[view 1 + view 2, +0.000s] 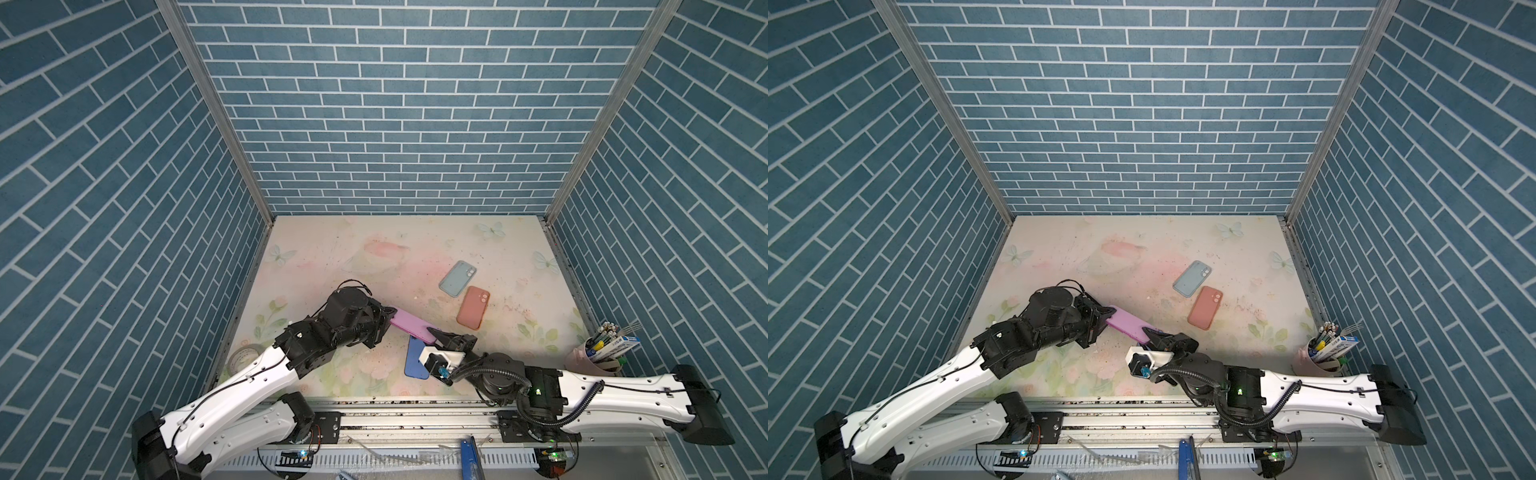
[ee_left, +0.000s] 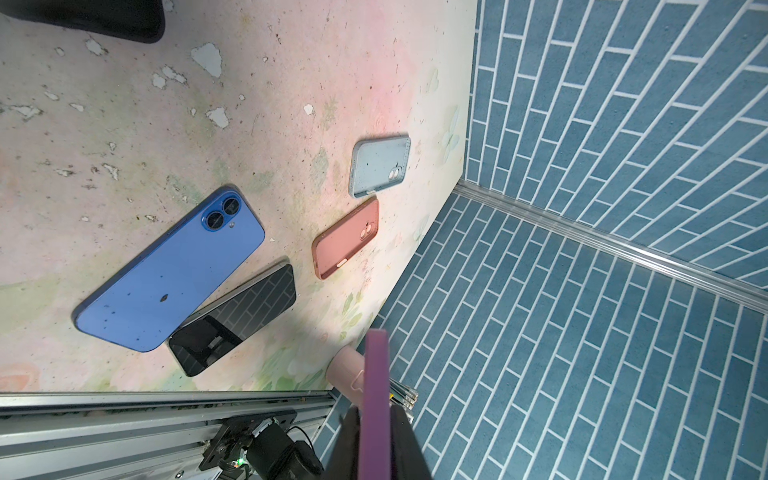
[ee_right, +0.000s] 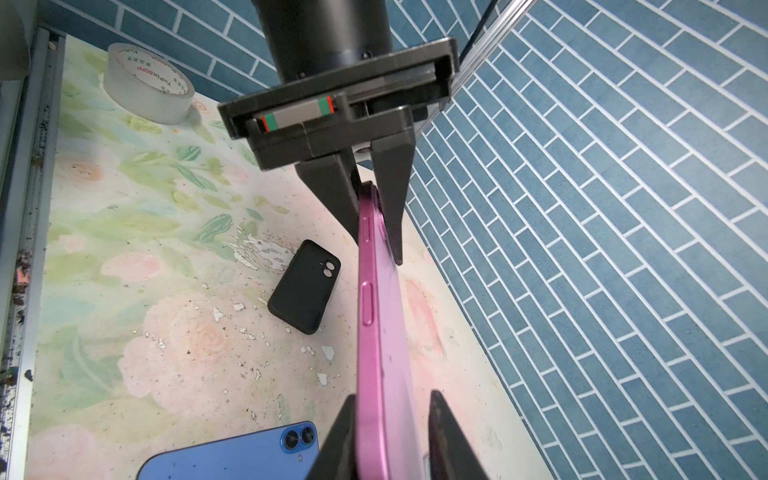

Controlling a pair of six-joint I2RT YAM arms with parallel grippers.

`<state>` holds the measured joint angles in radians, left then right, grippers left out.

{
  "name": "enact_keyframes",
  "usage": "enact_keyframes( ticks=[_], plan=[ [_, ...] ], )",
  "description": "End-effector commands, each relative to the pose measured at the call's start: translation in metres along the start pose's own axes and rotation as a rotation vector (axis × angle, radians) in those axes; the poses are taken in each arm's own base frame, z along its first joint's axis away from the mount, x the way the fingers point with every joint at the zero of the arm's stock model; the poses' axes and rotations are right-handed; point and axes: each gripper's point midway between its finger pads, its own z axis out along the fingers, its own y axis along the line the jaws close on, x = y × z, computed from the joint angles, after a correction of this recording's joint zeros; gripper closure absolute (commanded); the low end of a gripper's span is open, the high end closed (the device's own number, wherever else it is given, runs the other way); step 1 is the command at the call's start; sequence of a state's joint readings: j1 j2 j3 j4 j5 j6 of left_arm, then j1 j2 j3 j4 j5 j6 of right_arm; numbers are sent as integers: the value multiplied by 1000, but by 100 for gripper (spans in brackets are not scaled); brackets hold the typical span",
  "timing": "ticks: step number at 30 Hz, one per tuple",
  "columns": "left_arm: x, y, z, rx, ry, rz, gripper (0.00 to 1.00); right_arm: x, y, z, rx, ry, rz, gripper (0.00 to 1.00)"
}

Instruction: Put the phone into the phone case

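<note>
Pink-magenta slab phone (image 1: 411, 326) sits lower middle in both top views, off the floral-printed surface (image 1: 332, 249) and spanned between the two arms. Right wrist view shows it edge-on, side buttons facing the camera.

Left hand (image 3: 372, 208): narrowed right down and clamped on the phone's far short end, one finger flat on each broad face. This hand carries the load.

Right hand (image 3: 390, 415): fingers partly apart, straddling the near short end. One finger looks to be against the phone, and a sliver of gap shows by the other. Cannot tell whether it pinches yet.

Judgement: a two-end hold like this suits a handover or regrip. It keeps the phone off the surface so its face can be turned toward a case opening.

Cases, all empty and flat on the surface:
- matte black soft case (image 3: 305, 286), centre of the right wrist view, below the held phone
- pale blue case (image 1: 457, 278) and terracotta case (image 1: 473, 307), right of centre in a top view, well apart from the hands

No case is fitted yet.

Also lying about:
- a blue phone (image 2: 174, 270), back up
- a dark-screened phone (image 2: 235, 316) just beside it
- a clear tape roll (image 3: 147, 85)
</note>
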<state>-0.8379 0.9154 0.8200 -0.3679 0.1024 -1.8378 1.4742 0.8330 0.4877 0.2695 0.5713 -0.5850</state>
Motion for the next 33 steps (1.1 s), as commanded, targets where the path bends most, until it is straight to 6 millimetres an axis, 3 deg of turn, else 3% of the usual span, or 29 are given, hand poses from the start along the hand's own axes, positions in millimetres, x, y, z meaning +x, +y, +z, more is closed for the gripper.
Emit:
enact_keyframes(
  ticks=[1, 8, 10, 12, 13, 16, 18, 23, 26, 28, 33],
  plan=[
    [10, -17, -8, 63, 37, -4, 100, -1, -10, -6, 32, -24, 11, 74],
    [14, -17, -1, 58, 64, -6, 100, -2, -7, -11, 0, -49, 11, 95],
    [17, -21, 1, 79, 77, 9, 93, -3, -6, -11, -9, -55, 11, 100],
    [19, -25, 4, 107, 90, 33, 70, -5, -6, -11, -6, -61, 16, 100],
    [19, -28, 5, 133, 92, 63, 52, -5, -8, -11, 1, -61, 17, 100],
    [15, -41, 2, 209, 79, 227, 9, -6, -18, -13, 42, -52, 51, 100],
    [5, -46, -6, 197, 49, 386, 1, 1, -33, -15, 100, 6, 124, 100],
    [-31, -35, -24, 41, -26, 741, 4, 66, -94, -33, 354, 334, 472, 100],
    [-75, -17, -14, -112, -50, 813, 17, 99, -92, -38, 281, 411, 725, 100],
    [-115, 11, 1, -313, -52, 830, 31, 107, -87, -36, 211, 363, 907, 100],
    [-189, 43, 27, -756, -107, 987, 44, 123, -89, -33, 138, 304, 1229, 100]
  ],
)
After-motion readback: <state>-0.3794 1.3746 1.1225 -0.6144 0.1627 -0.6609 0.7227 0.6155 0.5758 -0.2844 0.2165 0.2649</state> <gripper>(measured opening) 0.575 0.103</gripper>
